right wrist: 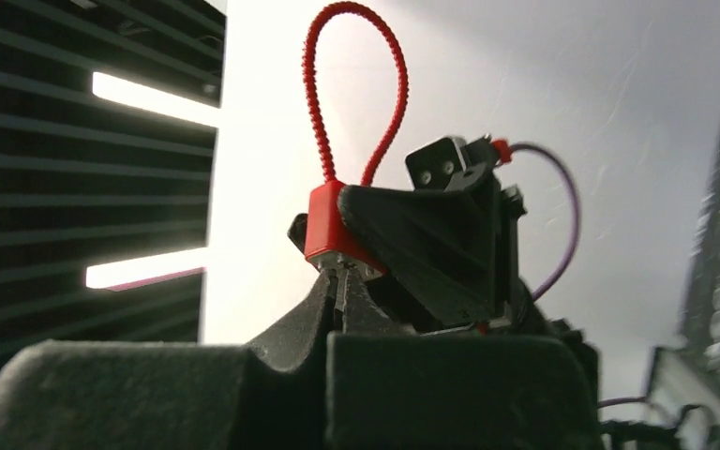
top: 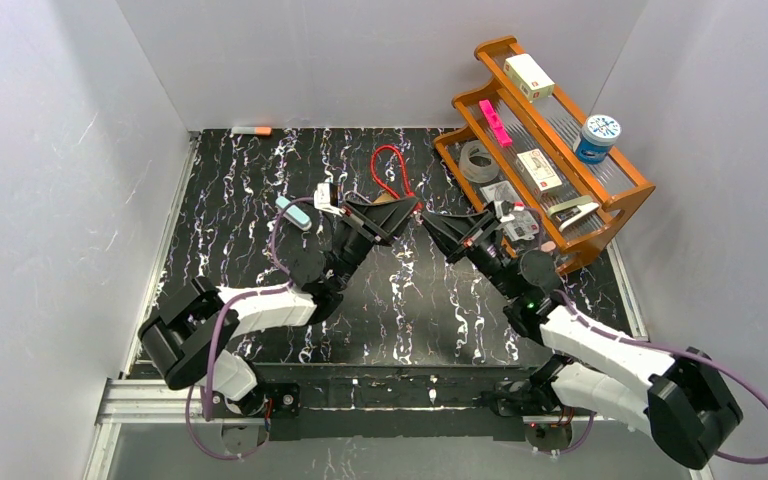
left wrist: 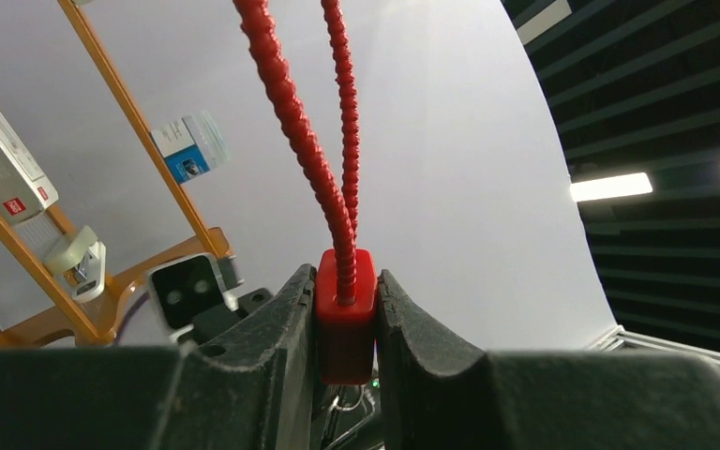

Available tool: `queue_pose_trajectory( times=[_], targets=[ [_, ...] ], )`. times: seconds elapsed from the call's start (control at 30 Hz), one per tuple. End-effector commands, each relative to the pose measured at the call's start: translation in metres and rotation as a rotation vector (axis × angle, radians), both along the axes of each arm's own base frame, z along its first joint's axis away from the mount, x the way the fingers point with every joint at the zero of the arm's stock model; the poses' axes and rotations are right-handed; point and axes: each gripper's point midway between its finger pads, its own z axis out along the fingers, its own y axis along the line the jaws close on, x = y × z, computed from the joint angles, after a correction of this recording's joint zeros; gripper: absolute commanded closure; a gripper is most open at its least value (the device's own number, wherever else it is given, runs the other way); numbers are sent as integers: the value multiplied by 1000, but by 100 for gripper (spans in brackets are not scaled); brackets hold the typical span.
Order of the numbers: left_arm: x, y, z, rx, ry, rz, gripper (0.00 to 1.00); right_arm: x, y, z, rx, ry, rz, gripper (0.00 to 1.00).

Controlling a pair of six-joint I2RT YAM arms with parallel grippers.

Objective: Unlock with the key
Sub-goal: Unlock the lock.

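My left gripper (top: 412,207) is shut on the red body of a cable lock (left wrist: 345,314), held up above the table. Its ribbed red cable loop (top: 391,170) rises from the body; it also shows in the right wrist view (right wrist: 356,84). My right gripper (top: 428,220) meets the left one tip to tip, shut on a thin metal key (right wrist: 339,277). The key's tip sits at the silver underside of the lock body (right wrist: 333,230). How deep the key sits in the lock is hidden.
An orange wooden rack (top: 610,215) stands at the back right with boxes, a tape roll, a pink item and a blue-lidded jar (top: 597,138). A light-blue object (top: 294,212) lies on the black marbled mat behind the left arm. An orange-tipped marker (top: 251,131) lies at the back wall.
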Motion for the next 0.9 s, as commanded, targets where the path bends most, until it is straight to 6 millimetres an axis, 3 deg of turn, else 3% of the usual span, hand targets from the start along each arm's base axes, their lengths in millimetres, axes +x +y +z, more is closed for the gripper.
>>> queue_pose_trajectory(
  times=[0.0,0.1,0.2,0.53,0.87],
  targets=[
    [-29,-15,15,52,-68,-122,100,9,2,34,-299,-287,-127,99],
    [-30,-21,5,139,-21,-140,100,17,4,37,-558,-385,-178,99],
    [-32,-21,11,164,-22,-149,100,26,5,35,-704,-432,-194,99],
    [-32,-41,7,148,46,-191,100,54,19,22,-801,-477,-237,99],
    [-24,-43,12,107,77,-90,100,84,27,-1,-808,-309,-355,99]
  ],
)
